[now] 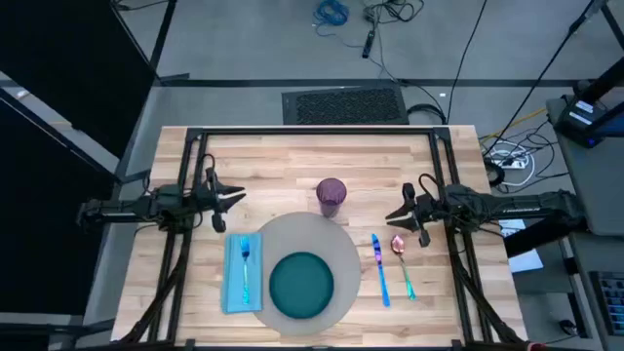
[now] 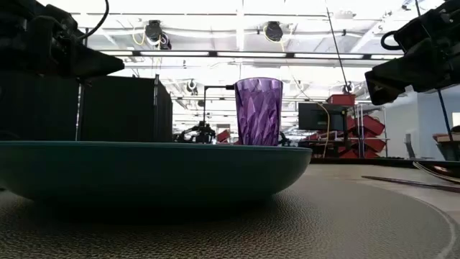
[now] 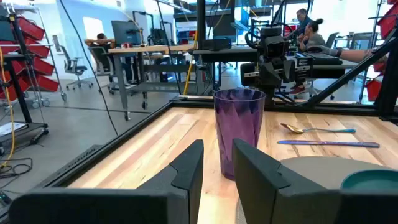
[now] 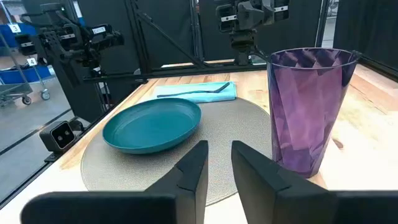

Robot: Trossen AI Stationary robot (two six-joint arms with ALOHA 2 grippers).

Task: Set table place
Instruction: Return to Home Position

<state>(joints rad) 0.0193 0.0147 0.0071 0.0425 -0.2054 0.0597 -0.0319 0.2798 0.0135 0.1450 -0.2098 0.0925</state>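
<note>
Purple cup [image 1: 331, 195] stands at edge of mat [image 1: 343, 244]. Your left gripper [image 1: 234, 198] and right gripper [image 1: 393, 216] hang either side, fingers open a little, empty.

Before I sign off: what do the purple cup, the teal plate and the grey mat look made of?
Purple cup: probably tinted translucent plastic, glossy and faceted; room lights show through it. Teal plate: opaque, smooth satin sheen, likely plastic or melamine, ceramic possible. Grey mat: fine pebbled, leather-like texture, matte, likely faux leather or vinyl.
</note>
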